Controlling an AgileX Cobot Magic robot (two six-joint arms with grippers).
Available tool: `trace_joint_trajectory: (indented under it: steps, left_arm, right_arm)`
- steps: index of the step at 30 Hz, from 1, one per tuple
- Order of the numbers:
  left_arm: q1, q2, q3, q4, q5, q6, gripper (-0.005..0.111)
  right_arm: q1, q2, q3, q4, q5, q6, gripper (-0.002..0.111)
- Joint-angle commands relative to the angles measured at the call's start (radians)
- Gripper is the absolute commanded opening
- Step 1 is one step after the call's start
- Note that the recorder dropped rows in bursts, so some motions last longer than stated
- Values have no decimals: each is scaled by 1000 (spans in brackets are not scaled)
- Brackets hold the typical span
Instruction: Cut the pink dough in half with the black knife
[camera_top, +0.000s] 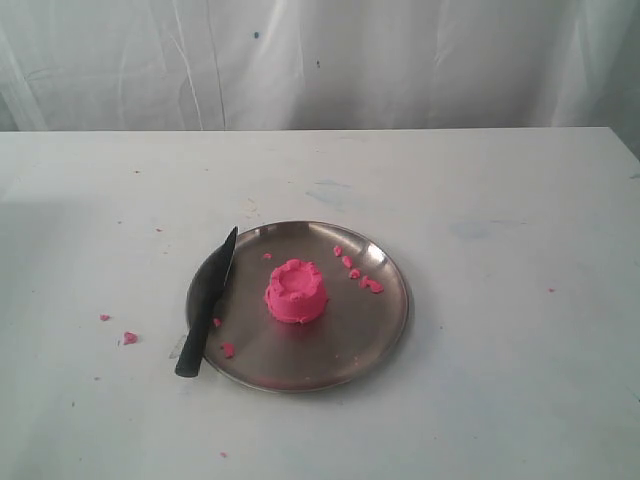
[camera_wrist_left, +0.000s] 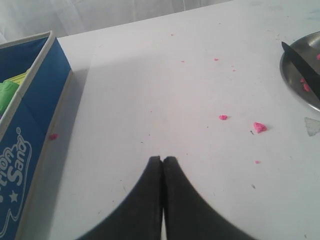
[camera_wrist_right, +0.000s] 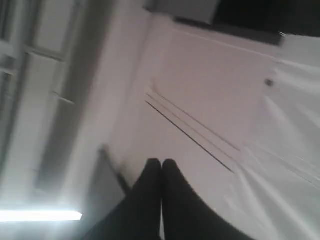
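The exterior view alone takes in the whole work area: the pink dough (camera_top: 297, 291) sits as one round mound with a dented top near the middle of the steel plate (camera_top: 385, 310). The black knife (camera_top: 208, 305) lies across the plate's left rim, its tip reaching just past the rim at the back left and its handle out on the white table (camera_top: 480, 200), apart from the dough. Small pink crumbs (camera_top: 355, 272) are scattered on the plate behind and right of the mound, and a few more (camera_top: 129, 337) lie on the table left of the knife. The left wrist view catches only an edge of the plate (camera_wrist_left: 292, 82) and part of the knife (camera_wrist_left: 302, 67). It also shows a blue box (camera_wrist_left: 30, 115) with something green (camera_wrist_left: 7, 92) inside, standing on the table well apart from the plate. The left gripper (camera_wrist_left: 162, 160) hangs over bare tabletop between box and plate, its fingers pressed together with nothing between them and touching nothing. The right wrist view is blurred and points away from the table, at what may be wall or ceiling panels and a bright strip of light (camera_wrist_right: 40, 216). The right gripper (camera_wrist_right: 161, 162) is likewise closed tight and empty. There is open tabletop all round the plate, widest to its right and behind it. The knife handle overhangs the rim on the near left, with bare table on both sides of it.
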Motion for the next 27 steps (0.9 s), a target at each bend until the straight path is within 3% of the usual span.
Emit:
trace_joint_trajectory:
  steps: [1, 4, 8, 13, 19, 21, 27]
  left_arm:
    - [-7, -4, 6, -4, -4, -4, 0]
    - [-7, -4, 6, -4, -4, -2, 0]
    - [-7, -4, 6, -4, -4, -4, 0]
    - [-7, -4, 6, -4, -4, -4, 0]
    - [-7, -4, 6, -4, -4, -4, 0]
    - [-7, -4, 6, -4, -4, -4, 0]
    - [-7, -4, 6, -4, -4, -4, 0]
  right_arm:
    - [-2, 0, -140, 29, -117, 32, 0]
    - [-2, 0, -277, -59, 9, -141, 0]
    - [-2, 0, -452, -380, 302, -460, 0]
    - [-2, 19, -555, -730, 575, -557, 0]
    - [-2, 151, -534, -772, 965, -764, 0]
    - [-2, 204, -501, -772, 1001, -803, 0]
    - [18, 334, -390, -772, 779, -818, 0]
